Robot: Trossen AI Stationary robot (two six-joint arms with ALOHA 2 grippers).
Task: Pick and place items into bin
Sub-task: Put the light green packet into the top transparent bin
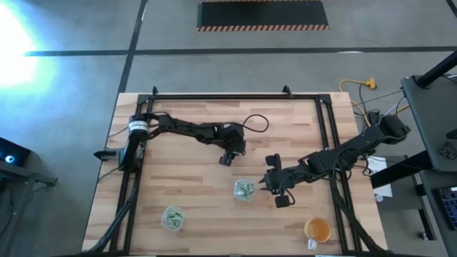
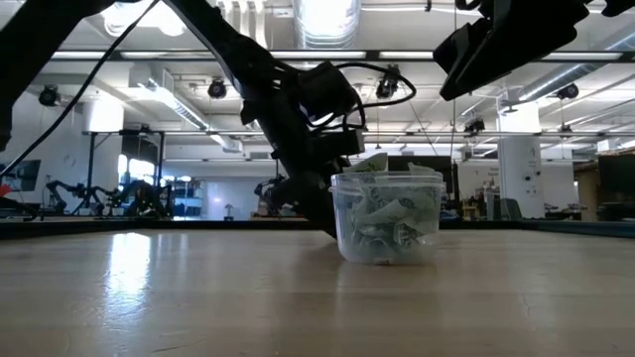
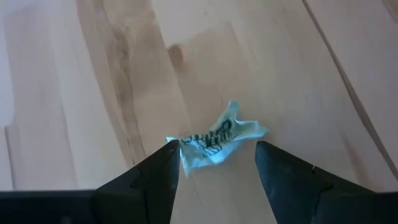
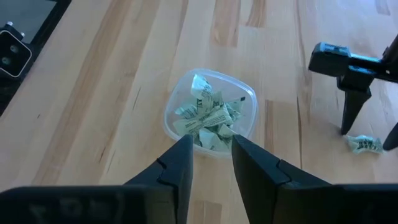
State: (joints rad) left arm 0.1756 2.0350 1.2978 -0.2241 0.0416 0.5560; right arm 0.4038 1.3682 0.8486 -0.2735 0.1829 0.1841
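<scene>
Here, crumpled green-and-white wrapper [image 3: 214, 142] on wood table [image 3: 74, 93], left end effector [image 3: 214, 167] spread apart around it

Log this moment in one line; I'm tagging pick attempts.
left claw: open, straddling wrapper on table | right claw: above cup of wrappers

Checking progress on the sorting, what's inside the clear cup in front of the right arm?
The clear cup holds a loose heap of crumpled green-and-white wrappers, piled almost to the rim. The lower pieces and the cup's floor are covered by the heap.
</scene>
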